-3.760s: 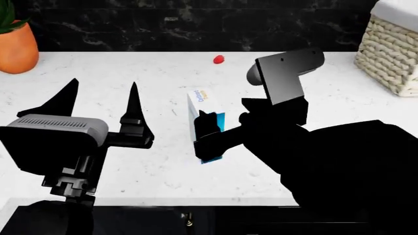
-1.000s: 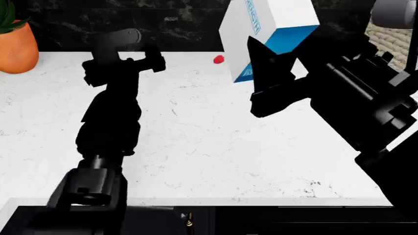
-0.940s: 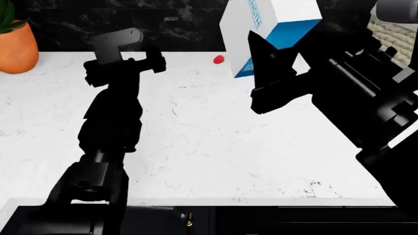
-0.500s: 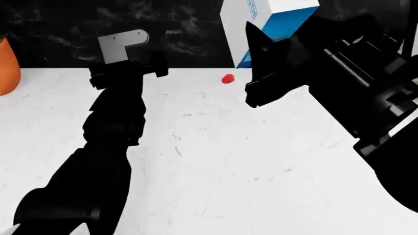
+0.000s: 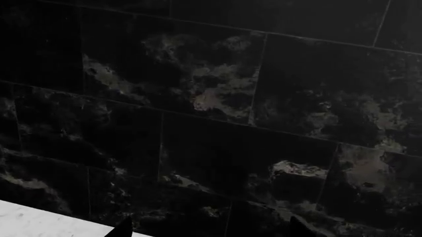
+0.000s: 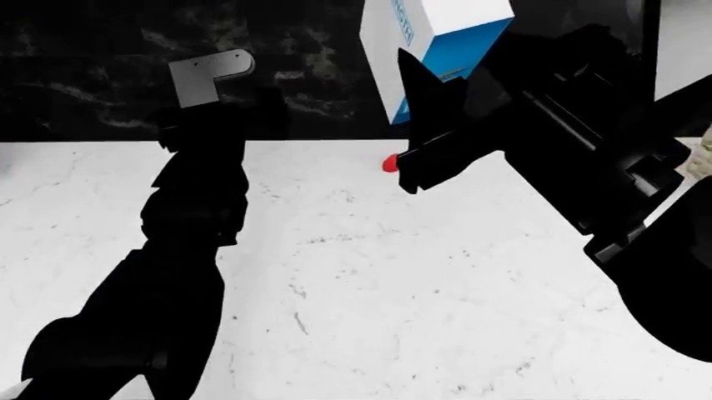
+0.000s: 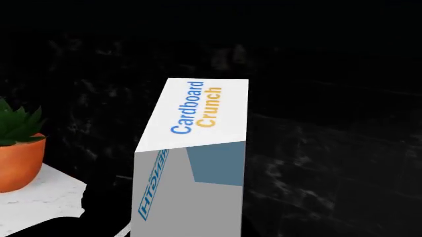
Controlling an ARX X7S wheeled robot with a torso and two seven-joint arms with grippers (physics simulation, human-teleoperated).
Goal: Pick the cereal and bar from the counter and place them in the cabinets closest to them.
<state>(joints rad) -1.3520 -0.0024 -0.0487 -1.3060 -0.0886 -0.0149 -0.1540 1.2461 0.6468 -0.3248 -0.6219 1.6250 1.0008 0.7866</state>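
Note:
The cereal (image 6: 436,48) is a blue and white box held high above the counter (image 6: 368,275), in front of the black tile wall. My right gripper (image 6: 443,93) is shut on its lower part, with one black finger across the blue face. In the right wrist view the cereal (image 7: 197,163) fills the middle, its white top reading "Cardboard Crunch". My left gripper (image 5: 211,230) is open and empty, facing the black wall close up, with only its two fingertips showing. The left arm (image 6: 195,200) reaches forward over the counter. The bar is out of view.
A small red berry-like thing (image 6: 389,163) lies at the back of the counter under the box. An orange pot with a green plant (image 7: 19,158) stands on the counter by the wall. A sliver of woven basket (image 6: 701,160) shows at the right edge.
My right gripper has lifted the cereal from the counter to high against the wall. The left arm has stretched forward to the wall. The head view has shifted, so the counter sits lower in it.

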